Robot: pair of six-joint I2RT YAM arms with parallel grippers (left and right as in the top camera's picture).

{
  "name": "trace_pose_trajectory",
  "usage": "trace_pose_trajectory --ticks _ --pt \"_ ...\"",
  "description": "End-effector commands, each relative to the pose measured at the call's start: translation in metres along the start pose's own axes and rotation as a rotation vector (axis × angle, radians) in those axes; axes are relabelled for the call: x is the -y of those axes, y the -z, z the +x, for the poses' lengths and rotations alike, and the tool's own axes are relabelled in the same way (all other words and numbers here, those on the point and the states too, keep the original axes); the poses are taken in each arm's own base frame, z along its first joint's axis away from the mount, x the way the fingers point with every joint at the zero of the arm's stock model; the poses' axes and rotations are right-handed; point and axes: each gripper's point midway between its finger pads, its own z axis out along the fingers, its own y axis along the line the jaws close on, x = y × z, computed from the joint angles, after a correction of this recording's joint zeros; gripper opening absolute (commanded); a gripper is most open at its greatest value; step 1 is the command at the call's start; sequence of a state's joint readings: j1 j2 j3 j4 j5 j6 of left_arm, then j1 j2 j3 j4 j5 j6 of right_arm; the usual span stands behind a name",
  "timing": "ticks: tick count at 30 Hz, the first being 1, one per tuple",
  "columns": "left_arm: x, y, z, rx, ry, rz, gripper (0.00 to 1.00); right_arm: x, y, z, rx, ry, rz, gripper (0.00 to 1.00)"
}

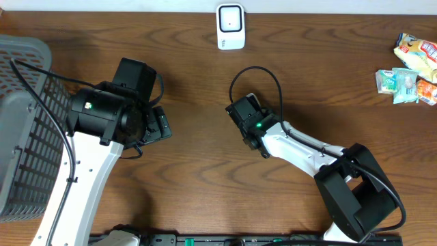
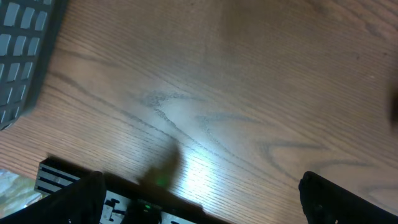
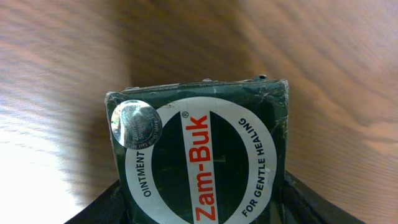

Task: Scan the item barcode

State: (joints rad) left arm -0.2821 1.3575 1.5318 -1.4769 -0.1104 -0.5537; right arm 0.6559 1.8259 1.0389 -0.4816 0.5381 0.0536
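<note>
Plainly risking a drop of the ointment box: pinched only at its lower side edges, with much of its body sticking out past the fingers of the right gripper. Could pivot or slide out on a quick wrist turn, given what looks like smooth film wrap and so shallow a hold. Could also fail the scan without dropping anything: shows its printed face toward the wrist camera, red brand name and silver seal, with no barcode anywhere on that face, so cannot tell which side to present. Likely to need a turn of the wrist on the way, loading that same shallow hold.

Sits between the two fingers, seemingly touching both, label toward the camera and far end pointing away over bare counter. Cannot tell whether lifted clear or resting on the wood.

From overhead, lies mid-counter, well short of the white scanner at the far edge, so a fair carry ahead and room enough for a slip. Farther out: left gripper spread wide and holding nothing, hovering over bare wood near the grey basket, well apart from the box and no help if dropped. Snack packets at the far right corner, out of the way.
</note>
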Motion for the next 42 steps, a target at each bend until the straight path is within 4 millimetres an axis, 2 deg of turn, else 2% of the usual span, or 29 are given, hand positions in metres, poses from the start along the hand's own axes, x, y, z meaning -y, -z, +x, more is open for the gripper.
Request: trace_pose_trajectory --ticks 1,6,17,24,27,33,36,39,42 --pt "-0.002 0.002 -0.001 0.007 0.014 0.001 0.98 0.024 0.007 -0.011 0.033 -0.033 0.132 0.56" --pt "-0.002 0.002 -0.001 0.007 0.014 0.001 0.98 0.025 0.007 -0.011 0.032 -0.032 0.135 0.58" --pt "-0.002 0.002 -0.001 0.007 0.014 0.001 0.98 0.011 -0.001 0.002 0.003 -0.043 0.073 0.61" --pt "-0.002 0.002 -0.001 0.007 0.014 0.001 0.98 -0.011 -0.001 0.004 -0.009 -0.042 -0.055 0.63" --pt "-0.002 0.002 -0.001 0.007 0.014 0.001 0.97 -0.016 -0.001 0.004 -0.012 -0.051 -0.083 0.67" --pt "-0.002 0.002 -0.001 0.007 0.014 0.001 0.98 -0.012 0.007 -0.005 0.001 -0.218 -0.112 0.72" --pt "-0.002 0.002 -0.001 0.007 0.014 0.001 0.98 -0.010 0.017 -0.017 0.025 -0.273 -0.212 0.76" --pt "-0.002 0.002 -0.001 0.007 0.014 0.001 0.97 0.000 0.028 -0.030 0.050 -0.358 -0.346 0.81" --pt "-0.002 0.002 -0.001 0.007 0.014 0.001 0.98 0.018 0.032 -0.036 0.063 -0.476 -0.472 0.96"
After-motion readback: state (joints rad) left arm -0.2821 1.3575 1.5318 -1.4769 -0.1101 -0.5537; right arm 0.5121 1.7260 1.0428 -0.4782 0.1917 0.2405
